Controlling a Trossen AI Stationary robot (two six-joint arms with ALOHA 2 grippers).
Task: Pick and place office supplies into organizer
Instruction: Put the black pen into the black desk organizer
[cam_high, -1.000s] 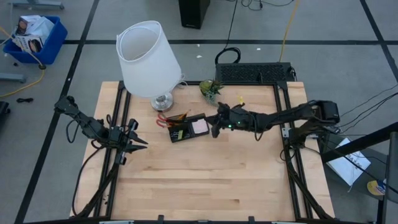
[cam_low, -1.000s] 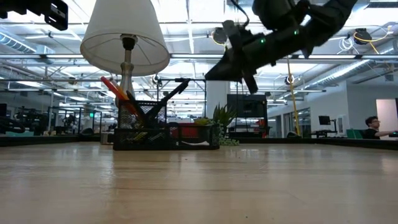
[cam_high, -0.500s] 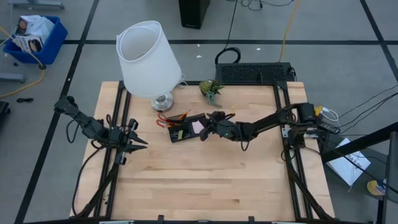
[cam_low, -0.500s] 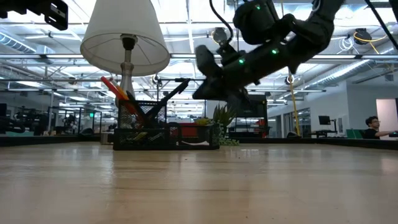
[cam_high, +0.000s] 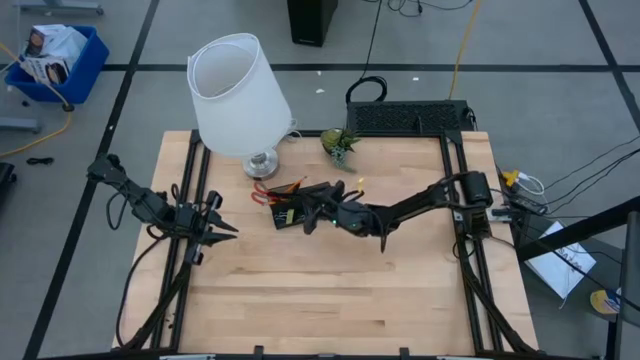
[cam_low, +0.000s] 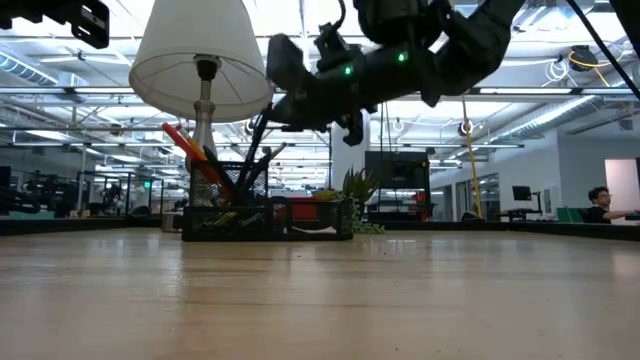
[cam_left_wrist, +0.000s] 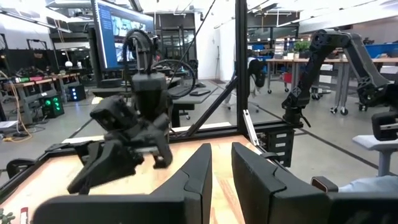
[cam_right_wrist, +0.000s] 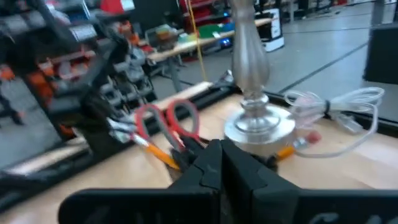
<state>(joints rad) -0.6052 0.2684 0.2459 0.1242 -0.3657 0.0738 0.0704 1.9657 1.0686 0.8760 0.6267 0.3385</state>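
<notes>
The black organizer (cam_high: 285, 216) sits on the table in front of the lamp base. Red-handled scissors (cam_right_wrist: 166, 122), orange pencils (cam_right_wrist: 151, 149) and black pens (cam_low: 256, 150) stand tilted in its compartments. My right gripper (cam_high: 303, 211) hangs shut just above the organizer (cam_low: 265, 218), pointing toward the table's left. In the right wrist view its fingers (cam_right_wrist: 217, 150) meet with nothing visible between them. My left gripper (cam_high: 228, 228) waits near the table's left side, its fingers (cam_left_wrist: 202, 168) a narrow gap apart and holding nothing.
A white lamp (cam_high: 240, 92) stands behind the organizer on its metal base (cam_right_wrist: 258, 127), with a white cable (cam_right_wrist: 336, 106) beside it. A small green plant (cam_high: 338, 143) is at the far edge. Bare wood lies toward the near edge.
My right gripper has swept toward the table's left, from beside the organizer's right end to over the organizer. Its wrist turned on the way. It stayed shut.
</notes>
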